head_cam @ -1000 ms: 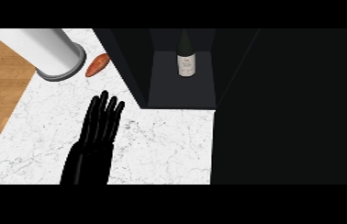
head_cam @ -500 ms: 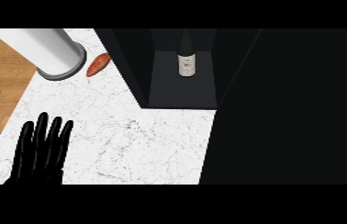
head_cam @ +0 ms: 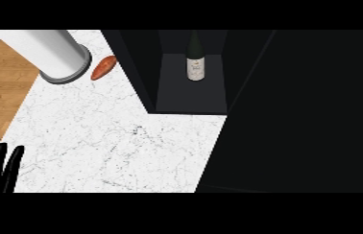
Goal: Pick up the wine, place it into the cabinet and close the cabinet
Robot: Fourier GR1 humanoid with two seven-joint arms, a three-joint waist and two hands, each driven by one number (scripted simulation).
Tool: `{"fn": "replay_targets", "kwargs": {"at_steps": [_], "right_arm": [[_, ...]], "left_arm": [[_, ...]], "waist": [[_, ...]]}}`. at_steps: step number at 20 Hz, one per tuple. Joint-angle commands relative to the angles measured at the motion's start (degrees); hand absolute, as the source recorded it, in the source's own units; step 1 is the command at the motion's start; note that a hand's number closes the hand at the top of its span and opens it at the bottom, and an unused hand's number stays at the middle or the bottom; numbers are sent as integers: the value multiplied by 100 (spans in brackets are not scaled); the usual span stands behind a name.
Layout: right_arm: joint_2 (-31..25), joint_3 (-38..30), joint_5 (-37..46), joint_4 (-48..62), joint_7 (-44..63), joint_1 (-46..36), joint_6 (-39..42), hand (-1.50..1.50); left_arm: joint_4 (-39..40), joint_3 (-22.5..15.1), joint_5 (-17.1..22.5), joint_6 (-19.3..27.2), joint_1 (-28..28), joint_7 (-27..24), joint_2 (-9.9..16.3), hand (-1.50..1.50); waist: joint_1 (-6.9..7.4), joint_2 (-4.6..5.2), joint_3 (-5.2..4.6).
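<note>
The wine bottle (head_cam: 196, 61) stands upright inside the dark cabinet (head_cam: 191, 91), on its floor toward the back, with its pale label facing out the open front and nothing touching it. Only the straight black fingers (head_cam: 10, 167) of the left hand (head_cam: 8, 173) show, at the lower left edge over the white marble tabletop (head_cam: 120, 142), stretched out and holding nothing, well apart from the cabinet; the right hand is out of sight. At the upper left, a white cylinder with a grey base (head_cam: 56, 55) stands near the tabletop's edge with an orange-red sweet potato (head_cam: 103, 67) lying just beside it.
</note>
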Motion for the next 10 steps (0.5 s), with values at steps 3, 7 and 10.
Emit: {"fn": "replay_targets", "kwargs": {"at_steps": [3,7,10], "right_arm": [[316,1105,1234,-248,636,-1052,-1048,150],[322,1760,1994,438,395,-1912,-1737,150],[324,1865,2275,1069,293,-2509,-2430,150]], "left_arm": [[-117,870,338,-821,916,-265,271,-150],[438,1239,546,-1447,866,-360,165,-150],[-196,1866,816,-1631,1378,-108,497,-150]], "waist": [[63,-6,-5],[3,10,-5],[119,-3,2]]}}
